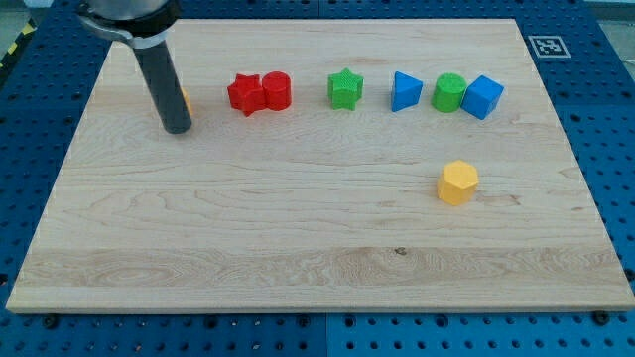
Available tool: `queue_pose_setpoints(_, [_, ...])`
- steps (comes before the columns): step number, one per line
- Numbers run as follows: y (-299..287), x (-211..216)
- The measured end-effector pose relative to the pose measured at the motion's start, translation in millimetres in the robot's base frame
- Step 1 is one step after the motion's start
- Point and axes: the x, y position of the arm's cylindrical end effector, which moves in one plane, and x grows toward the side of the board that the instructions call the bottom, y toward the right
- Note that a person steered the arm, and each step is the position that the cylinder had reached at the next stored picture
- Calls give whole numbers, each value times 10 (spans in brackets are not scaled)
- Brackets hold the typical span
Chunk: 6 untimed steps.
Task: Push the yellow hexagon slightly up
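Yellow hexagon (pixel 457 182) sits alone at the counter's (pixel 298 248) lower right, untouched as far as I can judge. My tip (pixel 177 128) is way off upper left, holding nothing. Whole push left.

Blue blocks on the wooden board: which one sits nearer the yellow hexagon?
The blue cube at the row's right end, touching the green cylinder. It lies almost straight above the yellow hexagon; the blue triangular block sits further left.
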Motion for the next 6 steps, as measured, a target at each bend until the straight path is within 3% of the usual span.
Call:
queue_pose_setpoints(4, [-31,-244])
queue_pose_setpoints(5, [23,-34])
queue_pose_setpoints(6, [591,351])
